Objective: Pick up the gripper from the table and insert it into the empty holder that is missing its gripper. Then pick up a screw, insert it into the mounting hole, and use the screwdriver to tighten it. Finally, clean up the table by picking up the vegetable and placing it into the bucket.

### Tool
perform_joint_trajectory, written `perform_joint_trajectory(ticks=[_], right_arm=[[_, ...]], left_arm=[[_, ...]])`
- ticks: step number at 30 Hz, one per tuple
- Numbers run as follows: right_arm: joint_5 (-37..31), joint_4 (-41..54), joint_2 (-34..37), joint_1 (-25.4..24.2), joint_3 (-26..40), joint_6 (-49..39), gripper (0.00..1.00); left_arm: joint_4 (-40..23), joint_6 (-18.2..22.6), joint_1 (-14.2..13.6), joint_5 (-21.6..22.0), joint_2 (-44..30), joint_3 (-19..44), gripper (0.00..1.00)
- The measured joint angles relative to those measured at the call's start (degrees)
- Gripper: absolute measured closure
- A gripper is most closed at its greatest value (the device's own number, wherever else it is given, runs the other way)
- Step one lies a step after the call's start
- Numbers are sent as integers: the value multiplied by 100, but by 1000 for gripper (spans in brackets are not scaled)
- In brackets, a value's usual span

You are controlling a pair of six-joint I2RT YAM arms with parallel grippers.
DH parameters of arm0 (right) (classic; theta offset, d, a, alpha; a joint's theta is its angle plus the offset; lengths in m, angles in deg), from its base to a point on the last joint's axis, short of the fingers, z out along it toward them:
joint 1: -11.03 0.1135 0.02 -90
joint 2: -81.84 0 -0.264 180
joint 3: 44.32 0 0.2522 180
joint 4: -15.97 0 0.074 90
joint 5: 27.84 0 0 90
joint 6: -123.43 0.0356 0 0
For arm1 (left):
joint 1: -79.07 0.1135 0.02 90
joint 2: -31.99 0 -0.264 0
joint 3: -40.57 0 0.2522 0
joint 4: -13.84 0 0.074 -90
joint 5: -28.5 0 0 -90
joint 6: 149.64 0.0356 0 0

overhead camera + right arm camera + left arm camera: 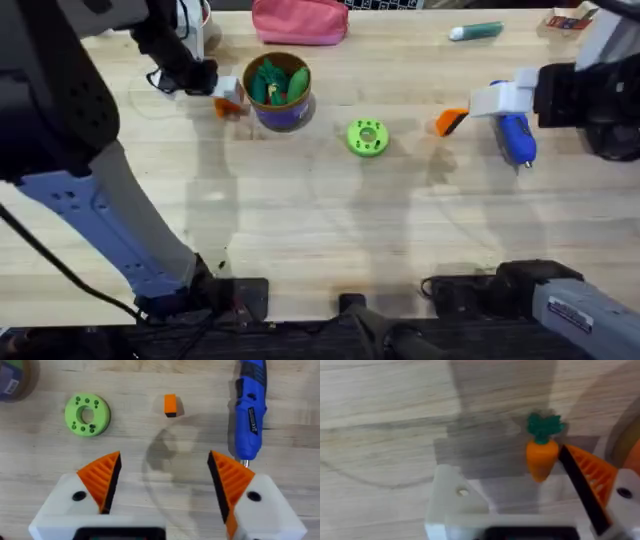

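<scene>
Left gripper (228,98) is sitting at the far left of the table, just beside the bucket (280,92). Its jaws are standing wide, the orange carrot between them. In the left wrist view one finger is carrying an orange ribbed pad (592,477); the other is a bare white holder (454,497) with an open screw hole (no pad on it).

The vegetable (541,455) is lying on the wood between those two fingers, green top pointing away from the camera, close to the padded finger; cannot tell whether it is touching it.

The bucket is standing upright with green toy vegetables (270,80) inside.

Right gripper (165,475) is hovering over the right side of the table, jaws spread wide and empty, both orange pads on. Below it a small orange block (170,404) is lying on the table (too small to tell whether it is the loose gripper).

The screwdriver (516,134) is lying flat on the table just beside the right gripper. A green disc (367,138) is sitting mid-table, between the bucket and the right arm. A pink pouch (300,20) and a teal marker (476,32) are resting along the far edge.
</scene>
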Motion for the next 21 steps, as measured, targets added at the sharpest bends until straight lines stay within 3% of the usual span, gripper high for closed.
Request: perform_joint_trajectory(ticks=[2, 9, 10, 21], right_arm=[[0, 0, 0, 0, 0, 0, 8], [0, 0, 0, 0, 0, 0, 7], [0, 0, 0, 0, 0, 0, 8], [0, 0, 0, 0, 0, 0, 8]], left_arm=[[-9, -7, 5, -130, -48, 35, 167], [45, 4, -35, -298, -48, 83, 928], [50, 17, -44, -297, -48, 92, 978], [57, 19, -43, -291, -48, 96, 980]])
